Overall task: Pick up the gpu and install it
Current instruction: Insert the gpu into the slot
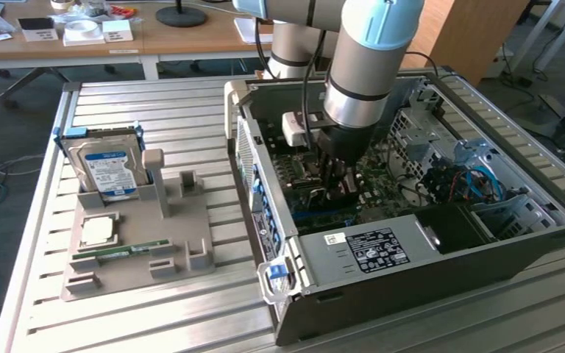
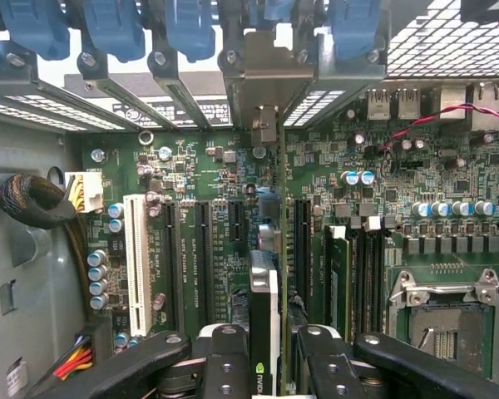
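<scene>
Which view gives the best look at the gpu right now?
The wrist view. The gpu stands edge-on, clamped in the gripper, over the motherboard slots. In the exterior view the arm and gripper cover it inside the computer case, so it is hard to make out.

We see soft daylight on the ribbed grey metal table (image 1: 165, 95), with pale glare along its slats. The open dark grey computer case (image 1: 440, 272) keeps a shadowed interior. In the wrist view, the perforated metal grille (image 2: 449, 41) burns white with backlight, while the green motherboard (image 2: 208, 166) is evenly lit.
</scene>
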### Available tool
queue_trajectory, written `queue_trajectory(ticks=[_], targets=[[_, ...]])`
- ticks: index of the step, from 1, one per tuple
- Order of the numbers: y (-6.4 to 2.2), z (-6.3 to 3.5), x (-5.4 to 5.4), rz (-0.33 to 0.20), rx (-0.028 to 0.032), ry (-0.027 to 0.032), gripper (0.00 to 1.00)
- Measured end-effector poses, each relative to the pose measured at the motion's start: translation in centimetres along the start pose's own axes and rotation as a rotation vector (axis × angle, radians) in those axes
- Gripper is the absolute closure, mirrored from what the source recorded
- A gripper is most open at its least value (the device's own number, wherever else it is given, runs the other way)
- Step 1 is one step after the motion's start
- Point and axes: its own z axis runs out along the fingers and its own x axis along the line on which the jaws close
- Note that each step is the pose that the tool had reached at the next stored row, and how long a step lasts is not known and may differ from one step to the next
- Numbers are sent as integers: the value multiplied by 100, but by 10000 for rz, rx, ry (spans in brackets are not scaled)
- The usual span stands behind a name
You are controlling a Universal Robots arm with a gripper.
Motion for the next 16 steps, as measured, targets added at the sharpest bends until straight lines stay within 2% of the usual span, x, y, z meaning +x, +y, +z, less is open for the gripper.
queue_trajectory(ticks=[16], targets=[[18,27,2,0,-3,3,73]])
